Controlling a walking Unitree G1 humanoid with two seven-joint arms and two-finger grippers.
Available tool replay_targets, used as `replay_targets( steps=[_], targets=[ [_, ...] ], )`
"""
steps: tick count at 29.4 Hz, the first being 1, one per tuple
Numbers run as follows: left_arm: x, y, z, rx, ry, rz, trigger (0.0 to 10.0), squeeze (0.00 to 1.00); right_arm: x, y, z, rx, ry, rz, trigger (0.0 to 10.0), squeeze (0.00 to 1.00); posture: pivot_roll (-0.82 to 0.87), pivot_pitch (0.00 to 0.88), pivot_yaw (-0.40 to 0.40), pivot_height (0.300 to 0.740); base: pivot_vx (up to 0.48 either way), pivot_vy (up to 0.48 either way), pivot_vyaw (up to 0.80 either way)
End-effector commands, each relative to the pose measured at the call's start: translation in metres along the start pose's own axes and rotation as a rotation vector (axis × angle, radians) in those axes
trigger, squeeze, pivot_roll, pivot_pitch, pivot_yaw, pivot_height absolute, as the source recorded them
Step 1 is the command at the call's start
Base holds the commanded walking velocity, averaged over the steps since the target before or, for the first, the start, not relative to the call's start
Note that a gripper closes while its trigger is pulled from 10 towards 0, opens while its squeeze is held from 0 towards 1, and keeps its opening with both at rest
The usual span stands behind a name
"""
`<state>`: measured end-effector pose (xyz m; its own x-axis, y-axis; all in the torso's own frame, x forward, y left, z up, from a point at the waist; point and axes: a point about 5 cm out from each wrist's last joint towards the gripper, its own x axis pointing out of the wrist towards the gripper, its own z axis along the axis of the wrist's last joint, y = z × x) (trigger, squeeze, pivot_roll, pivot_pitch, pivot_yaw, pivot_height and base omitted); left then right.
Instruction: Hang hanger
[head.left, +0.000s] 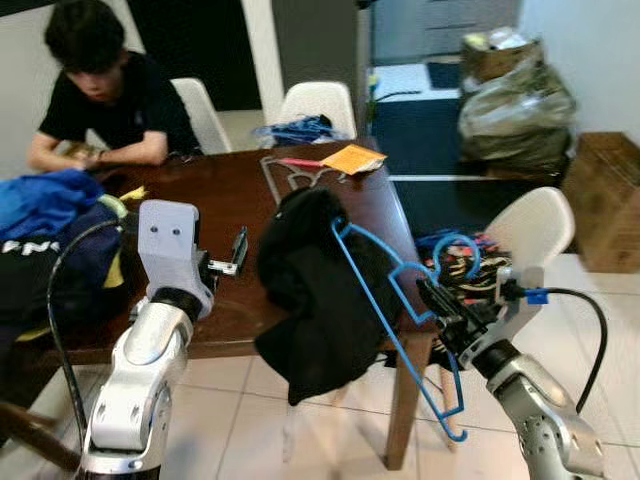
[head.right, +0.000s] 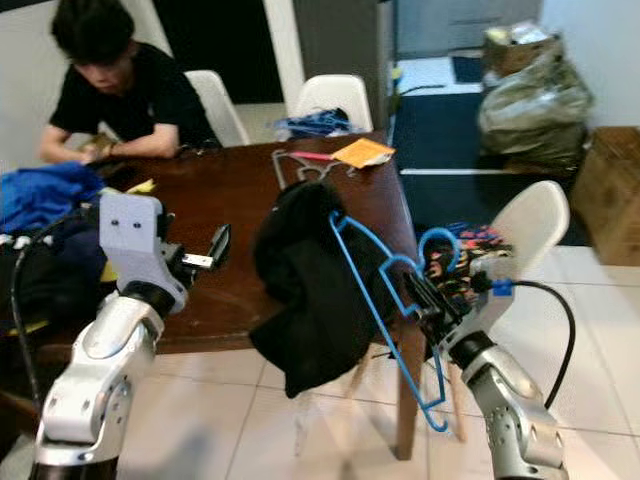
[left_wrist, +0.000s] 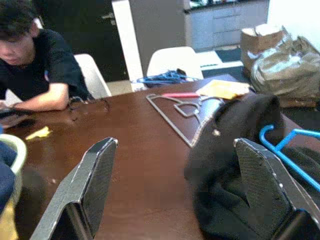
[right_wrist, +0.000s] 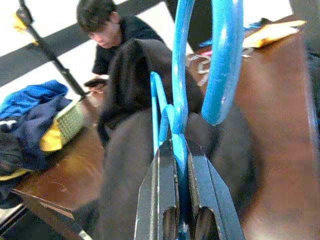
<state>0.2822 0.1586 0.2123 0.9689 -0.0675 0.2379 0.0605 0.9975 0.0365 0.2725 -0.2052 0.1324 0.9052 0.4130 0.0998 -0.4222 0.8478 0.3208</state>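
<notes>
right gripper (right_wrist: 179, 150): jaws clamped on the neck of the blue hanger (head.left: 390, 300), held beside the table (head.left: 230, 200) corner. a black garment (head.left: 320, 290) lies behind the hanger, draped over the table edge. left gripper (left_wrist: 175, 185): jaws spread apart, empty, above the table, next to the garment. a person (head.left: 100, 90) sits at the far side.

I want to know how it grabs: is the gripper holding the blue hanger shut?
Shut. The right gripper clamps the blue hanger, no gap showing.
</notes>
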Motion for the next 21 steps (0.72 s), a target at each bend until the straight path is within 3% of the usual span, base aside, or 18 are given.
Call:
replay_targets(
  steps=[1, 4, 13, 17, 21],
  targets=[
    [-0.002, 0.013, 0.005, 0.023, -0.022, 0.029, 10.0, 0.00, 0.002, 0.008, 0.001, 0.025, -0.024, 0.046, 10.0, 0.00, -0.03, 0.000, 0.071, 0.731, 0.000, 0.000, 0.78],
    [-0.002, 0.018, 0.008, 0.028, -0.039, 0.038, 10.0, 0.00, 0.002, 0.009, 0.002, 0.043, -0.043, 0.054, 10.0, 0.00, -0.03, 0.000, 0.072, 0.731, 0.106, 0.000, 0.76],
    [-0.004, 0.026, 0.010, 0.026, -0.052, 0.065, 10.0, 0.00, 0.002, 0.009, 0.003, 0.077, -0.070, 0.053, 10.0, 0.00, -0.03, 0.000, 0.074, 0.731, 0.480, 0.000, 0.00],
    [-0.003, 0.032, 0.014, 0.033, -0.063, 0.077, 10.0, 0.00, -0.001, -0.001, 0.008, 0.156, -0.132, -0.003, 10.0, 0.00, -0.02, 0.000, 0.071, 0.731, 0.480, 0.000, 0.00],
    [-0.002, 0.036, 0.017, 0.044, -0.071, 0.083, 10.0, 0.00, -0.002, 0.002, 0.010, 0.186, -0.151, 0.031, 10.0, 0.00, -0.02, 0.000, 0.072, 0.731, 0.480, 0.000, 0.00]
  ],
)
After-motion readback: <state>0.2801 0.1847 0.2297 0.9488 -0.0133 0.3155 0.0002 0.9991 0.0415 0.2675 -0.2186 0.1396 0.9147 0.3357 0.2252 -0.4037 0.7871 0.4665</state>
